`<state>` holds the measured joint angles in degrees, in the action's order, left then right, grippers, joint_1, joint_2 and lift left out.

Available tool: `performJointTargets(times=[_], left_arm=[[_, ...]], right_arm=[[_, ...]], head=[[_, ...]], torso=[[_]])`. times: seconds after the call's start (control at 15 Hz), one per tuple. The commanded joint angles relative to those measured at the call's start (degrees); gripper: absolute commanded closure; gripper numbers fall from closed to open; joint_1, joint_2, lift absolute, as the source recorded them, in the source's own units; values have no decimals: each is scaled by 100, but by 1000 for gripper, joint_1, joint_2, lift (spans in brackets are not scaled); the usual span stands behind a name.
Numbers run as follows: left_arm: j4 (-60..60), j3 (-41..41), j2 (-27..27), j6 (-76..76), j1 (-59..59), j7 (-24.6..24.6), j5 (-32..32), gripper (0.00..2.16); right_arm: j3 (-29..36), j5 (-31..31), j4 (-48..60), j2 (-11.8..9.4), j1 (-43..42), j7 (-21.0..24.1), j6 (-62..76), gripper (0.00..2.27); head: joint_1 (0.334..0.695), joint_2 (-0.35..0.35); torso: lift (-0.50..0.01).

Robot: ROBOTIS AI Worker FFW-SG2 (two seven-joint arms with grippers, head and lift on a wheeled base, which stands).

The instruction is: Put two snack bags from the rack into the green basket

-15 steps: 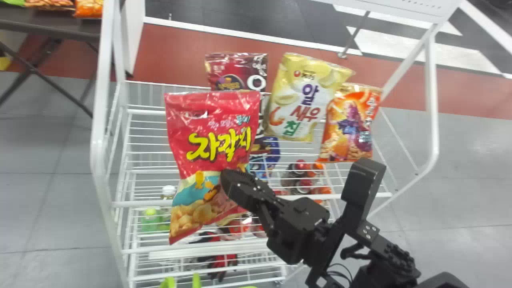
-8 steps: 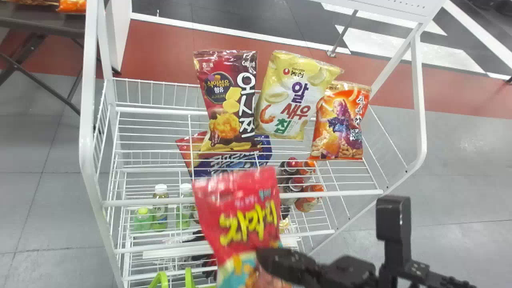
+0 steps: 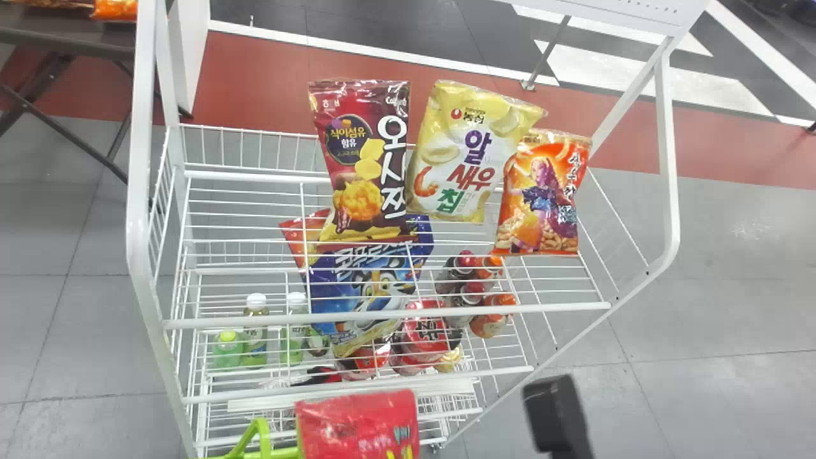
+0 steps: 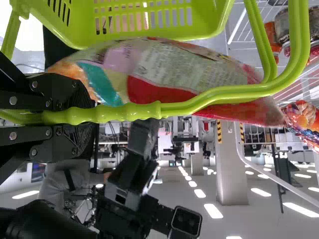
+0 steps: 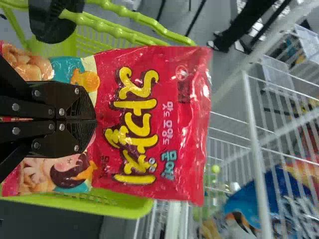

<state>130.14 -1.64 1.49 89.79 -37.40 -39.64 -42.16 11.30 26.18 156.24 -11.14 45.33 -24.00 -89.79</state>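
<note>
The right black gripper [image 5: 93, 119] was closed on the red plastic snack bag [image 3: 357, 424], at the head view's six o'clock. The left gripper [image 4: 93, 117] clamped the green plastic basket [image 3: 282, 453], at seven o'clock.

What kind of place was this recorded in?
Probably a mock shop corner in a robotics lab or exhibition hall: snack bags stand on a white wire rack with drink bottles below, while a large hall with rows of ceiling lights stretches behind.
</note>
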Motion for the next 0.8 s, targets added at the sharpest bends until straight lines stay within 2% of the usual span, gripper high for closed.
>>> performJointTargets(times=[0.0,0.33,0.4,0.47,0.53,0.6,0.67,0.73], left_arm=[[20,24,0,24,-13,-9,6,2138],[64,24,0,24,-39,0,6,2138],[64,32,0,24,-39,0,14,2138],[64,50,0,24,-39,9,14,2138],[64,59,0,24,-22,27,14,2138],[55,59,0,24,5,53,23,2138],[55,59,0,24,5,62,14,2138],[46,50,0,24,5,62,14,2138]], right_arm=[[-761,-395,-436,-81,-103,89,-29,2236],[-1535,-1028,-1131,-222,-394,554,-29,2229],[-1561,-1036,-1210,-222,-604,660,-29,2088],[-1561,-1036,-1236,-222,-666,809,-29,1737],[-1570,-1089,-1210,-265,-666,844,-29,1177],[-1561,-1124,-1104,-283,-631,844,-29,194],[-1561,-1256,-955,-283,-596,950,-29,-2],[-1561,-1414,-849,-283,-543,1047,-29,-2]], head=[[695,-350],[695,-350],[695,-350],[695,-350],[695,-350],[695,-350],[695,-350],[695,-350]], torso=[[-7],[-7],[-7],[-7],[-7],[-7],[-7],[-7]])
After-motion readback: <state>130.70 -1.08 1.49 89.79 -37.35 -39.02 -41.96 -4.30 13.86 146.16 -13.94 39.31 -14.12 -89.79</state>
